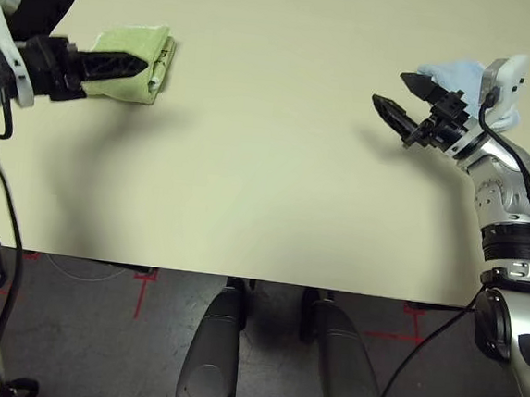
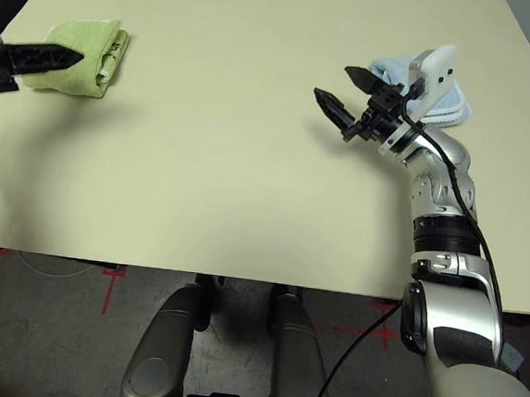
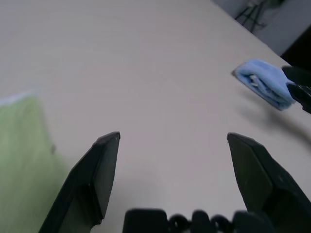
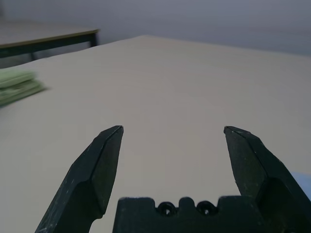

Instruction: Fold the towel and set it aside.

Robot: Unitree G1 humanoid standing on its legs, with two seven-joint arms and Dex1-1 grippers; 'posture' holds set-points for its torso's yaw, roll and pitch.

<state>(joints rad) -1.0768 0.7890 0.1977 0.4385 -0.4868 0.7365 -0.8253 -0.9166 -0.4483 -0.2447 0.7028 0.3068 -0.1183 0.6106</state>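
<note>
The folded towel (image 1: 138,62) lay far left on the surface (image 1: 266,189), partly hidden behind the left gripper (image 3: 172,141); the right gripper (image 2: 338,89) partly hid a blue towel (image 2: 414,82). Both jaws stood apart, empty.

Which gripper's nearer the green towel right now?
Left. The left gripper, open, hangs right over the folded towel at the table's far left. The right gripper, open too, is across the table, beside the blue towel.
</note>
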